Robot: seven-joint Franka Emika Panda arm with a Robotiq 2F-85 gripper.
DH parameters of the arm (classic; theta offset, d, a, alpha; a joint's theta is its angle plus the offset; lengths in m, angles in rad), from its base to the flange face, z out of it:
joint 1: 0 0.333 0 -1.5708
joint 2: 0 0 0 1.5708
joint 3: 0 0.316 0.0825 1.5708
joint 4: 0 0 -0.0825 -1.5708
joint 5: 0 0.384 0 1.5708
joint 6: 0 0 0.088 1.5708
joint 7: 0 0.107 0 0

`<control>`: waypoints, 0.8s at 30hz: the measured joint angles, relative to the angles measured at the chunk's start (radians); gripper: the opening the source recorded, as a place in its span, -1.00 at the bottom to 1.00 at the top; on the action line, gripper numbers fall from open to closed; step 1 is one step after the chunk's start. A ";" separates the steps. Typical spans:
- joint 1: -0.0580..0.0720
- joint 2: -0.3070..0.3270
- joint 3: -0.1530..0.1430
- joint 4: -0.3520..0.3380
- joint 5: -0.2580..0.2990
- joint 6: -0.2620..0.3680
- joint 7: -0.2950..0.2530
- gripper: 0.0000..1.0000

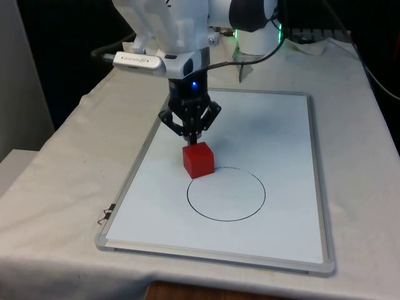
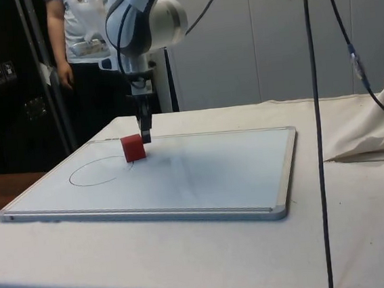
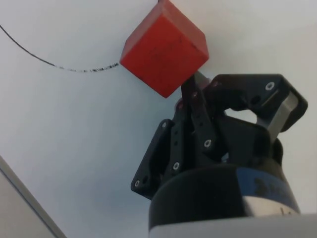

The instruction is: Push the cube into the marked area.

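A red cube (image 1: 199, 159) rests on the whiteboard (image 1: 281, 125), straddling the far-left edge of a black drawn circle (image 1: 226, 194). My gripper (image 1: 193, 142) stands upright right behind the cube, fingers shut together, their tips touching the cube's back face. In the side view the cube (image 2: 132, 148) sits at the circle's (image 2: 99, 172) right edge with the gripper (image 2: 146, 136) against it. The wrist view shows the cube (image 3: 164, 48) pressed at the shut fingertips (image 3: 190, 89), with the circle's line (image 3: 74, 68) passing beside it.
The whiteboard's metal frame (image 1: 212, 256) runs around the board. A small binder clip (image 1: 104, 215) lies on the cloth by the board's near-left corner. Cables (image 2: 316, 105) hang in the side view. A person (image 2: 76, 39) stands behind the table.
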 measured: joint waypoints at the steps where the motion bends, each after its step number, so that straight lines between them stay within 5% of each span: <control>1: 0.000 0.007 0.001 0.011 0.000 -0.003 -0.001 -0.99; 24: 0.000 0.167 0.000 0.211 0.000 -0.033 -0.082 -0.99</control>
